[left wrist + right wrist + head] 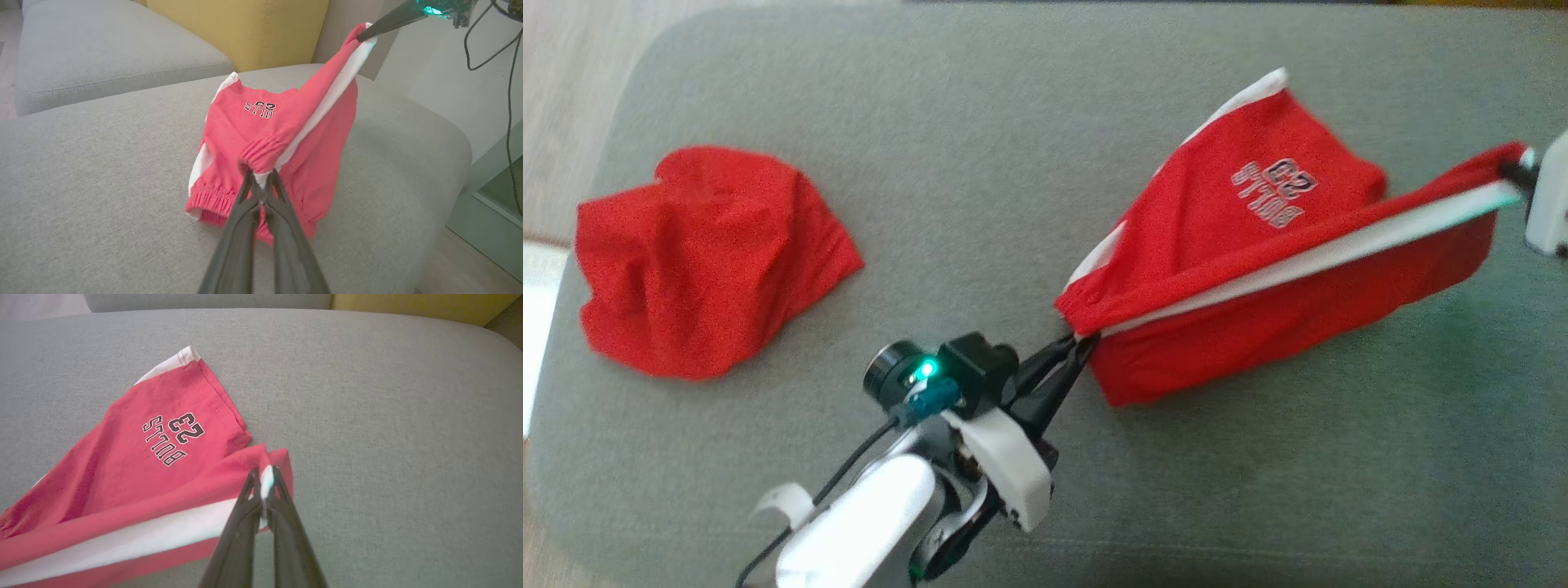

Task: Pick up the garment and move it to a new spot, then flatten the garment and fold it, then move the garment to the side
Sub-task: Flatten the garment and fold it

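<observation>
Jaws pinched shut on both sides, holding the red shorts (1258, 245) between them: left gripper (1085, 341) on the stretchy waistband, right gripper (1507, 168) on the far end of the white stripe. Holding the top edge up and pulled tight like a rope, with the bottom part and the leg with the number resting on the grey cushion (980, 147). Looks like the moving or flattening step, with folding not yet begun. Next, probably lowering both ends together and pulling gently apart to lay the cloth flat. Hard to tell what the other red cloth (703, 261) on the left is. Right arm mostly cut off at the head view's edge. Underside of the shorts hidden.
</observation>
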Motion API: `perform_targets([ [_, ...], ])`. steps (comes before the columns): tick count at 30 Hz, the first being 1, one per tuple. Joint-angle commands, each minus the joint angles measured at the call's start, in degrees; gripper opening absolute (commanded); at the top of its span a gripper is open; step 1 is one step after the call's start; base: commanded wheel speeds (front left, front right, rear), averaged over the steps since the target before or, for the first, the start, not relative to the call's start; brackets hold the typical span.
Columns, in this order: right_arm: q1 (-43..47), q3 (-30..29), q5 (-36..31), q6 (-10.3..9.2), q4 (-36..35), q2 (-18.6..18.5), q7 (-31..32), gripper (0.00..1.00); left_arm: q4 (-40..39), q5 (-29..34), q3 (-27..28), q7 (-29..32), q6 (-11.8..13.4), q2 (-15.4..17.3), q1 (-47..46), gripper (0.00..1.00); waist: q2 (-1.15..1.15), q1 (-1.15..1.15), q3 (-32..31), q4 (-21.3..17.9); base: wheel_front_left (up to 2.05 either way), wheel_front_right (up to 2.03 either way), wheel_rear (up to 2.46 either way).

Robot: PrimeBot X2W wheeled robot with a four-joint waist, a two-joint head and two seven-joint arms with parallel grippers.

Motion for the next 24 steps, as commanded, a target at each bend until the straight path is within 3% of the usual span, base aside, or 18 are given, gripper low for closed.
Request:
perform_targets([
  [1, -2.41, 0.66, -0.72, 0.37, -1.61, -0.56, -0.03, 0.0, -1.32, -0.27, 2.48, -0.67, -0.23, 0.26, -2.78, 0.0, 0.0, 0.0, 2.63, 2.6, 0.0, 0.0, 0.0],
  [13, -14.03, 3.02, -5.84, 0.37, 9.6, -1.35, -3.04, 0.0, 5.0, -0.21, 1.42, -4.58, -2.31, -4.53, -8.23, 0.0, 0.0, 0.0, 8.96, 9.97, 0.0, 0.0, 0.0],
  [24, -21.35, 5.69, -8.51, 0.37, 16.98, -1.52, -7.34, 0.0, 10.09, 0.01, -0.15, -7.64, -3.25, -7.74, -12.41, 0.0, 0.0, 0.0, 12.79, 13.02, 0.0, 0.0, 0.0],
])
